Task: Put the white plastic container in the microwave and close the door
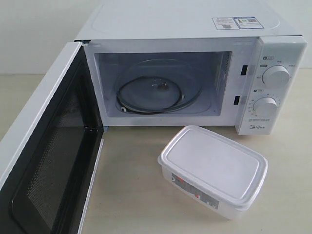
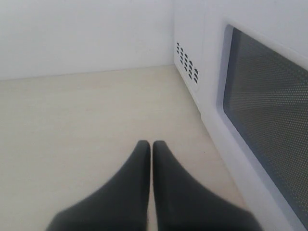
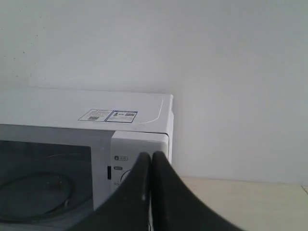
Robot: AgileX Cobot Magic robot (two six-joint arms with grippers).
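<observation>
The white plastic container (image 1: 213, 169) sits lidded on the table in front of the microwave (image 1: 195, 63), below its dials, with a red-and-grey label on its near side. The microwave's cavity is open, and a glass turntable (image 1: 158, 92) lies inside. The door (image 1: 46, 161) stands swung wide to the left, its black mesh inner face showing. Neither arm appears in the exterior view. My left gripper (image 2: 152, 144) is shut and empty, low over the table beside the door's outer window (image 2: 269, 120). My right gripper (image 3: 151, 156) is shut and empty, raised in front of the microwave's control panel (image 3: 137, 154).
A pale wall stands behind the microwave. The tabletop (image 1: 131, 190) is light wood. Vent slots (image 2: 187, 62) mark the microwave's left side. The open door takes up the left front of the table.
</observation>
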